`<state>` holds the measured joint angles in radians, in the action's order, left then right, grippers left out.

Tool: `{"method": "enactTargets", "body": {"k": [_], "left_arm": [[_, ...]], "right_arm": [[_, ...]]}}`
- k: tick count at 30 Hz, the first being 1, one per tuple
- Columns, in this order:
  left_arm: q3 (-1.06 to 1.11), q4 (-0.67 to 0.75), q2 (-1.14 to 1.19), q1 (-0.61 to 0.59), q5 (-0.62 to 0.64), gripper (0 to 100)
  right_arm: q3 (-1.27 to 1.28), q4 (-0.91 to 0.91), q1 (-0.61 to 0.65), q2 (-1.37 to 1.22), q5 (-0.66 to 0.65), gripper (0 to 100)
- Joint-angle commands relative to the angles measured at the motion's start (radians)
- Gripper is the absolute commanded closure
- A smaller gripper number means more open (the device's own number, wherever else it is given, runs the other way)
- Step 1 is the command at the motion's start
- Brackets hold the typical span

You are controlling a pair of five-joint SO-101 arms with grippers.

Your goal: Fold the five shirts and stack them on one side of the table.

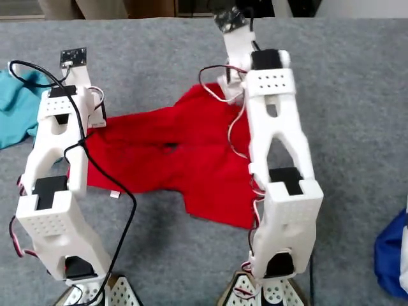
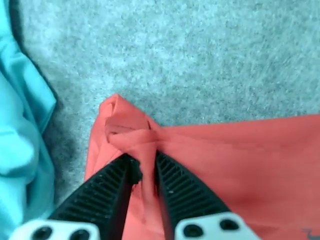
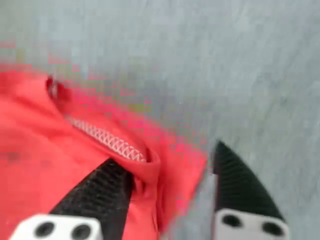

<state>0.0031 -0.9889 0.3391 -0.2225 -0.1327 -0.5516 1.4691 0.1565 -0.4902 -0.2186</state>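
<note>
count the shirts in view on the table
3: red shirt spread in the middle of the table, teal shirt at its left edge, blue shirt at its right edge. More may be hidden.

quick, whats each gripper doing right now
Left gripper: closed, pinching a fold of the red shirt.
Right gripper: open, straddling the red shirt's edge.

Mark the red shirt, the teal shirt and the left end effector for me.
red shirt (image 1: 153,162), high view, on the flat middle of the cloth.
teal shirt (image 1: 13,118), high view, on its bunched cloth.
left end effector (image 2: 145,159), left wrist view, between the fingertips pinching the red shirt's corner.
</note>
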Motion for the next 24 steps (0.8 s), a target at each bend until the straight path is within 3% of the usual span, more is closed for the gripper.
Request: {"method": "enactTargets", "body": {"k": [1, 7, 17, 21, 24], "left_arm": [[-0.052, -0.009, -0.053, -0.017, -0.008, 98], [-0.051, -0.009, -0.053, -0.012, -0.008, 98], [-0.054, -0.063, -0.053, -0.021, -0.008, 98], [-0.055, -0.060, -0.053, -0.037, -0.008, 98], [-0.055, -0.060, -0.053, -0.043, -0.008, 98]], "right_arm": [[-0.064, 0.275, -0.059, 0.005, -0.167, 69.7], [-0.028, 0.318, -0.131, 0.082, -0.209, 69.8], [-0.036, 0.215, -0.056, 0.389, -0.207, 69.8], [-0.108, 0.250, -0.056, 0.460, -0.206, 69.9], [-0.205, 0.276, -0.087, 0.467, -0.118, 69.9]]}}
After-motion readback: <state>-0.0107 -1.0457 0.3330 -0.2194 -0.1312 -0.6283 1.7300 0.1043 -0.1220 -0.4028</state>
